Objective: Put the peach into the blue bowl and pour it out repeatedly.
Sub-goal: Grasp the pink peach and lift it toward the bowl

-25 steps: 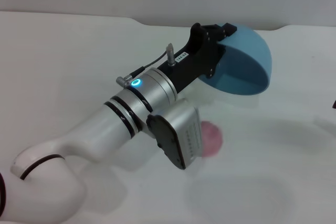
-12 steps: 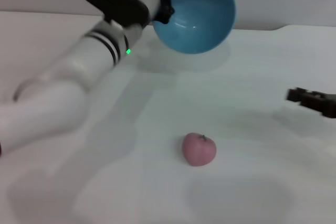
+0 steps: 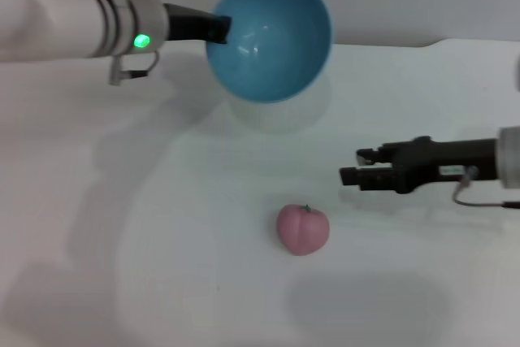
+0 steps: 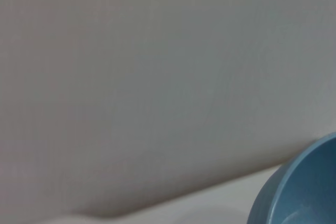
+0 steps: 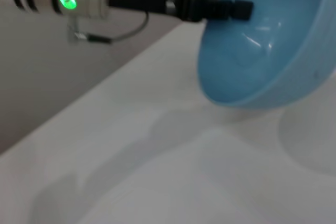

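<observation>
The left tool [image 3: 218, 28] is clamped on the rim of the bowl [image 3: 269, 37] and holds it in the air at about 12 o'clock in the head view, above the far part of the desk [image 3: 162, 225]. The bowl is tipped with its opening turned toward the robot, and it looks empty — a pose that fits a pour just made. From the right wrist view the dark fingers [image 5: 231, 9] can be seen gripping the bowl's edge.

The peach [image 3: 302, 229] lies on the desk near the middle, at roughly 6 o'clock from the bowl and well apart from it, stem up.

The right tool [image 3: 351, 166] hovers just off the peach at about 2 o'clock from it, jaws slightly parted and holding nothing — probably lined up to pick the fruit and drop it back into the bowl.
</observation>
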Tool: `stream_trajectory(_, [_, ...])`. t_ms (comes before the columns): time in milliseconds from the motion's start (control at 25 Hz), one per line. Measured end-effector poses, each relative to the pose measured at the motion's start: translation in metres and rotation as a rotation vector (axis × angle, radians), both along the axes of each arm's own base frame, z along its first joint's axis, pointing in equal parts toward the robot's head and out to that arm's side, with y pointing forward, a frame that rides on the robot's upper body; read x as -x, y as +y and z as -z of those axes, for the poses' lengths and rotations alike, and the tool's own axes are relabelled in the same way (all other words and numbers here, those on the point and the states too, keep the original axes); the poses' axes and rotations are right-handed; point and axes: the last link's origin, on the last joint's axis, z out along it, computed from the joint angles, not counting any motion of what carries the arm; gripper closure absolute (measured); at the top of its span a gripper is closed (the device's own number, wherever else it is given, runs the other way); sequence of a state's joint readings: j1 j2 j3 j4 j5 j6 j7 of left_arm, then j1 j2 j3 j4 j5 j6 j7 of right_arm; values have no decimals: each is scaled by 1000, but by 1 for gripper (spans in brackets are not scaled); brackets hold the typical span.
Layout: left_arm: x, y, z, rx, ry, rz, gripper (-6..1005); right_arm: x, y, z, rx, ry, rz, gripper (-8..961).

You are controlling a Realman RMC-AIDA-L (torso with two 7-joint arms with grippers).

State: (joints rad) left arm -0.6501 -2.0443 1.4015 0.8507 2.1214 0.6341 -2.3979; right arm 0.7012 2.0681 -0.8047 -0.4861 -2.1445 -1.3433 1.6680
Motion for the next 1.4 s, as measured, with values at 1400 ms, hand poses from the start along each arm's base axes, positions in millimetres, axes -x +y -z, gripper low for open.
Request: stream_trajectory(1400, [29, -25, -35, 193, -48, -206, 999, 24, -13, 78, 155, -211, -115, 494])
